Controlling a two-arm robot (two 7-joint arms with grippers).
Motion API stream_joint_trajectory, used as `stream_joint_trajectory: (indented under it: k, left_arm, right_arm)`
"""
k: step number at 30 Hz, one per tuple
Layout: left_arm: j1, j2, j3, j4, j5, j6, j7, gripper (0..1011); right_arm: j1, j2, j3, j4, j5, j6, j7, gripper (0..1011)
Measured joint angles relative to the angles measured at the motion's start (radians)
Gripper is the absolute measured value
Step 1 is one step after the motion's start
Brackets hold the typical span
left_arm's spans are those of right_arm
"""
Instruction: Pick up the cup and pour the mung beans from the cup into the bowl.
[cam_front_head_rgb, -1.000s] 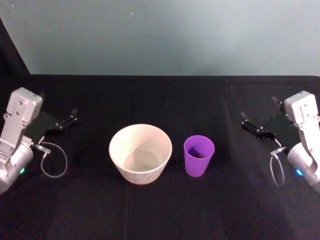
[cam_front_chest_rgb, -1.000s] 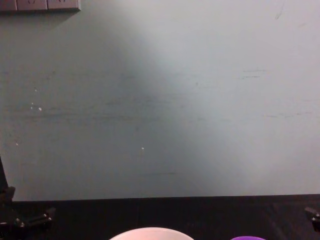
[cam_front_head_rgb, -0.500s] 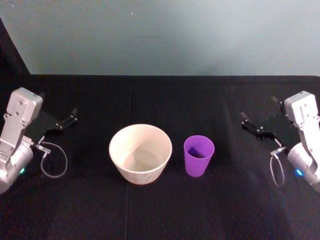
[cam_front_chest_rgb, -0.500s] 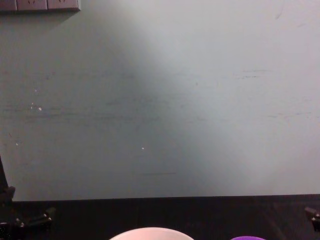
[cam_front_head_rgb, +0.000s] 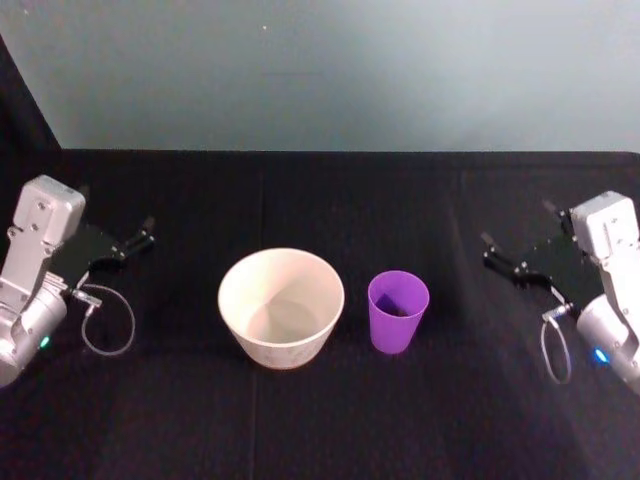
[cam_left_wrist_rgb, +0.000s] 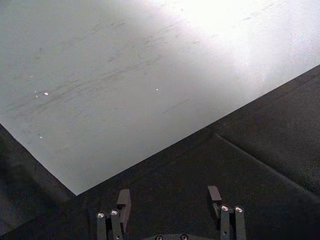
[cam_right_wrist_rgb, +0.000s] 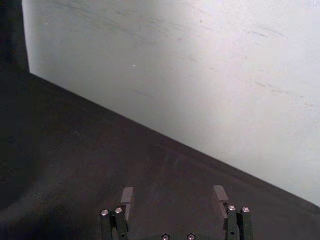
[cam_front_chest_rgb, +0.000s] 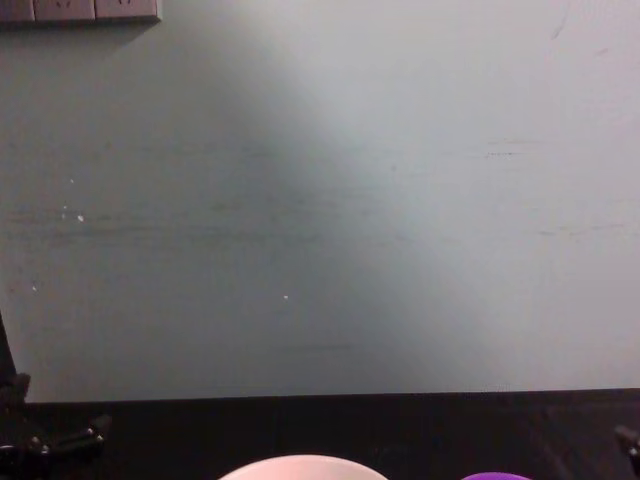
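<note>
The purple cup (cam_front_head_rgb: 398, 311) stands upright on the black table, just right of the wide white bowl (cam_front_head_rgb: 281, 306); dark contents show at the cup's bottom. The bowl's rim (cam_front_chest_rgb: 302, 466) and the cup's rim (cam_front_chest_rgb: 495, 477) peek in at the chest view's lower edge. My right gripper (cam_front_head_rgb: 516, 241) hovers open at the right side of the table, well clear of the cup, with empty fingers (cam_right_wrist_rgb: 127, 196). My left gripper (cam_front_head_rgb: 118, 220) is parked open at the far left, its fingers (cam_left_wrist_rgb: 123, 199) spread over bare cloth.
A black cloth (cam_front_head_rgb: 320, 200) covers the table up to a pale green wall (cam_front_head_rgb: 330, 70) behind it. A loose cable loop (cam_front_head_rgb: 105, 320) hangs by the left arm and another cable loop (cam_front_head_rgb: 552, 350) by the right arm.
My right gripper has shifted slightly lower and toward the table's front. The left arm, cup and bowl have not moved.
</note>
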Motion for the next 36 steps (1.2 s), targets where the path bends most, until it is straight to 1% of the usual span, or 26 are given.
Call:
stream_joint_trajectory:
  k: [4,9,11,15,18,21,27,34,36]
  left_arm:
    - [0.000,0.000,0.000,0.000,0.000,0.000,0.000,1000]
    - [0.000,0.000,0.000,0.000,0.000,0.000,0.000,1000]
    - [0.000,0.000,0.000,0.000,0.000,0.000,0.000,1000]
    - [0.000,0.000,0.000,0.000,0.000,0.000,0.000,1000]
    - [0.000,0.000,0.000,0.000,0.000,0.000,0.000,1000]
    - [0.000,0.000,0.000,0.000,0.000,0.000,0.000,1000]
    - [0.000,0.000,0.000,0.000,0.000,0.000,0.000,1000]
    - [0.000,0.000,0.000,0.000,0.000,0.000,0.000,1000]
    - [0.000,0.000,0.000,0.000,0.000,0.000,0.000,1000]
  right_arm:
    - [-0.035,0.012,0.010,-0.033,0.000,0.003,0.011,1003]
    - [-0.099,0.024,0.029,-0.079,0.018,0.003,0.030,1003]
    - [-0.124,0.029,0.031,-0.100,0.021,0.004,0.038,1003]
    - [-0.156,0.034,0.033,-0.123,0.023,0.006,0.051,1003]
    - [-0.183,0.037,0.033,-0.142,0.036,0.006,0.075,1003]
    - [-0.205,0.037,0.033,-0.157,0.056,-0.001,0.117,1003]
    - [-0.222,0.034,0.027,-0.185,0.076,-0.005,0.178,1003]
    - [-0.221,0.023,0.016,-0.197,0.075,0.004,0.221,1003]
    - [-0.212,0.013,0.011,-0.197,0.070,0.008,0.237,1003]
